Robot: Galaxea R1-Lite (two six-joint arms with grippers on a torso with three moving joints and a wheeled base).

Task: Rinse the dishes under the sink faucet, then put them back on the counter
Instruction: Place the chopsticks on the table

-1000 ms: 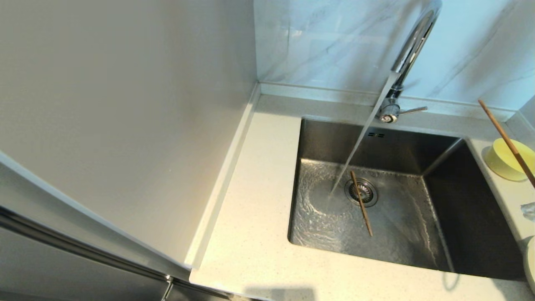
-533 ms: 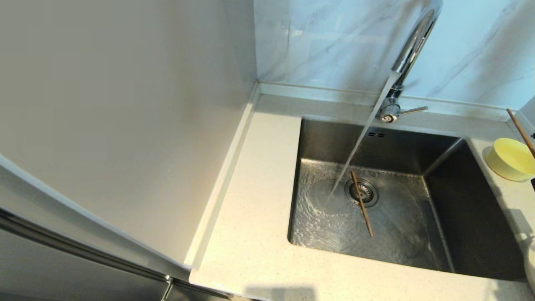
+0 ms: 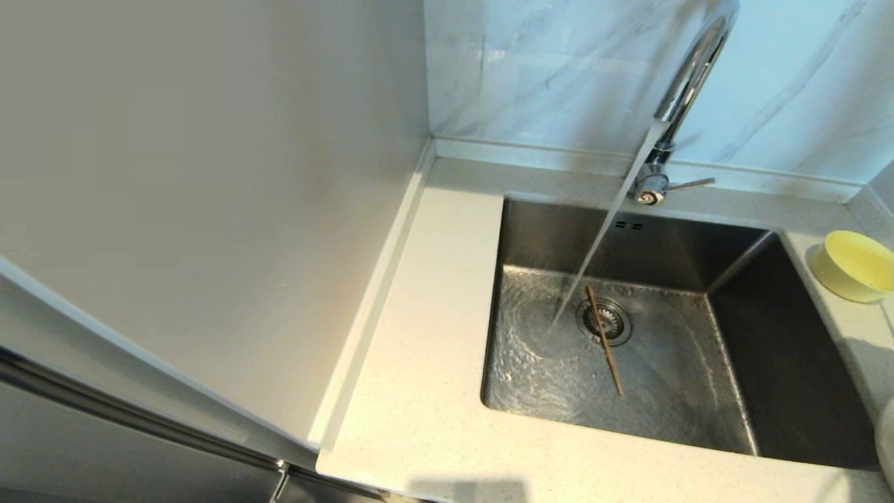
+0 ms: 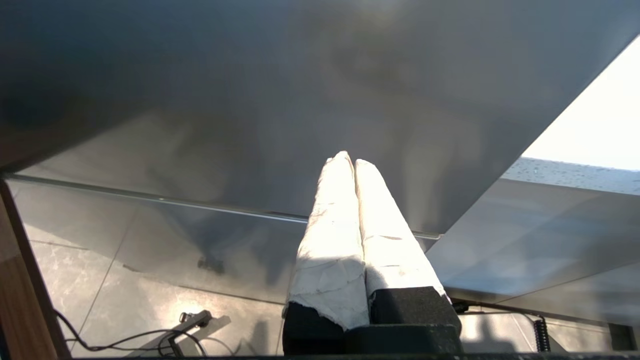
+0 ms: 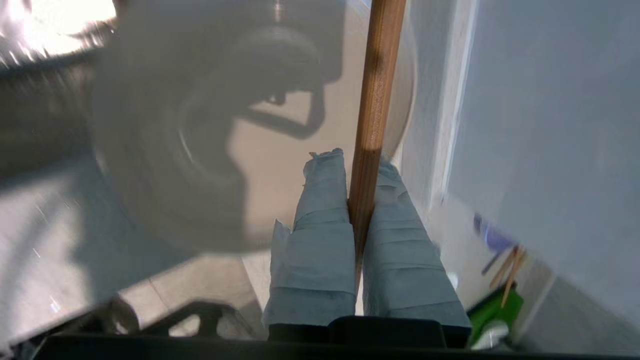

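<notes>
Water runs from the chrome sink faucet (image 3: 688, 70) into the steel sink (image 3: 782, 335). One brown chopstick (image 3: 604, 340) lies on the sink floor across the drain strainer (image 3: 618, 323). The pale-yellow bowl (image 3: 855, 265) stands on the counter (image 3: 433, 349) to the right of the sink. The cream plate (image 3: 887, 440) shows only as a sliver at the right edge. My right gripper (image 5: 357, 160) is outside the head view; in its wrist view it is shut on a second chopstick (image 5: 380, 75), above the plate (image 5: 165, 165). My left gripper (image 4: 349, 159) is shut on nothing, parked beside a grey cabinet.
A tall grey panel (image 3: 209, 209) stands along the counter's left side and a marble wall (image 3: 545, 70) runs behind the faucet. The faucet's lever (image 3: 688, 184) points right. A green holder with sticks (image 5: 500, 300) shows past the right gripper.
The chopstick held over the bowl has slid off the right edge of the head view. The chopstick in the sink has not moved, and the water keeps running.
</notes>
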